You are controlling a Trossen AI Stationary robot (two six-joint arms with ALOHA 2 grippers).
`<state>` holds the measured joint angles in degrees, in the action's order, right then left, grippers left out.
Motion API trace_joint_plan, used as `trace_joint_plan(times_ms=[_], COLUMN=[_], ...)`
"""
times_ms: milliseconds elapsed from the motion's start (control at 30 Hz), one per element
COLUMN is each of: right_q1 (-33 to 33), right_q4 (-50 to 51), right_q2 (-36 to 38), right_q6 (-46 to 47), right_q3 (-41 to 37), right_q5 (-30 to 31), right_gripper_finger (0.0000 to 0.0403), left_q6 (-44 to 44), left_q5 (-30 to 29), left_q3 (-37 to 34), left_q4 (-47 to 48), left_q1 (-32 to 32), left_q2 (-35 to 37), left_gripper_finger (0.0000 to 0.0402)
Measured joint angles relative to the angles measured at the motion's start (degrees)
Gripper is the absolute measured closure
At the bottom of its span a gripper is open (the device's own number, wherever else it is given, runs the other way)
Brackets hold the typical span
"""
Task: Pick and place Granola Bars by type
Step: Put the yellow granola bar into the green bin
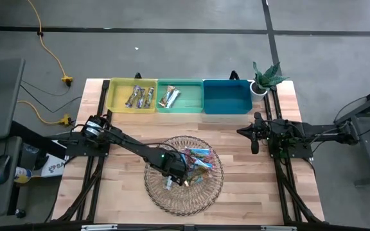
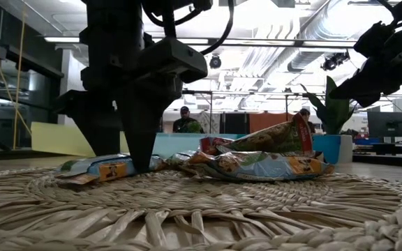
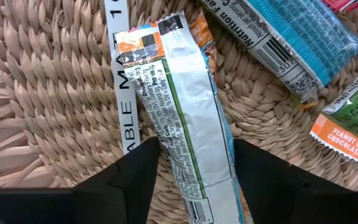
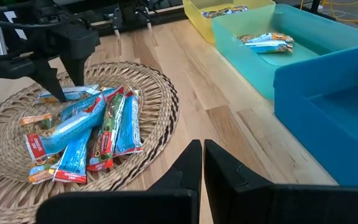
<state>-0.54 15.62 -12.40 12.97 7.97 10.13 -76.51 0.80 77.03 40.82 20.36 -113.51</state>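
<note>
Straddling one granola bar (image 3: 191, 124) on the left side of the wicker tray (image 1: 156, 192), my left gripper (image 3: 191, 171) had a finger on each side, not yet pinching. I judged the slick wrapper could slip, or a fingertip snag the weave. My right gripper (image 4: 202, 165) waited, pressed together, over the table's right side near the blue bin (image 1: 227, 96).

Wicker tray (image 1: 184, 199) sitting mid-counter (image 1: 249, 192), near front edge. Granola bars (image 1: 198, 160) lying piled on tray, right of centre. Three bins standing in row behind tray: left bin (image 1: 132, 96) holding bars, middle bin (image 1: 179, 97) holding bars, right bin (image 1: 227, 97). Potted plant (image 1: 264, 78) standing right of bins. Left gripper (image 3: 191, 163) sitting over tray, fingers straddling one bar (image 3: 188, 124). Right gripper (image 4: 202, 163) hanging right of tray.
</note>
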Motion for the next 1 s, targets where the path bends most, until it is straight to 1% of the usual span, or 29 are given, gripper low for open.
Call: trace_joint_plan(times_ms=[267,400,567,867,1000], right_q1=[0.0,0.0,0.0,0.0,0.0], right_q4=[0.0,0.0,0.0,0.0,0.0], right_q2=[0.0,0.0,0.0,0.0,0.0], right_q6=[0.0,0.0,0.0,0.0,0.0], right_q3=[0.0,0.0,0.0,0.0,0.0], right_q5=[0.0,0.0,0.0,0.0,0.0], right_gripper_finger=[0.0402,0.0402,0.0402,0.0403,0.0402], left_q6=[0.3,0.6,1.3,1.3,1.7], left_q5=[0.1,0.3,0.3,-1.0,-1.6], left_q3=[-0.1,-0.1,-0.1,-0.2,0.8], left_q4=[0.4,0.1,0.3,1.0,2.9], left_q1=[0.0,0.0,0.0,0.1,0.1], left_q2=[0.0,0.0,0.0,1.1,1.4], left_gripper_finger=[0.0261,0.0278,0.0286,0.0287,0.0287])
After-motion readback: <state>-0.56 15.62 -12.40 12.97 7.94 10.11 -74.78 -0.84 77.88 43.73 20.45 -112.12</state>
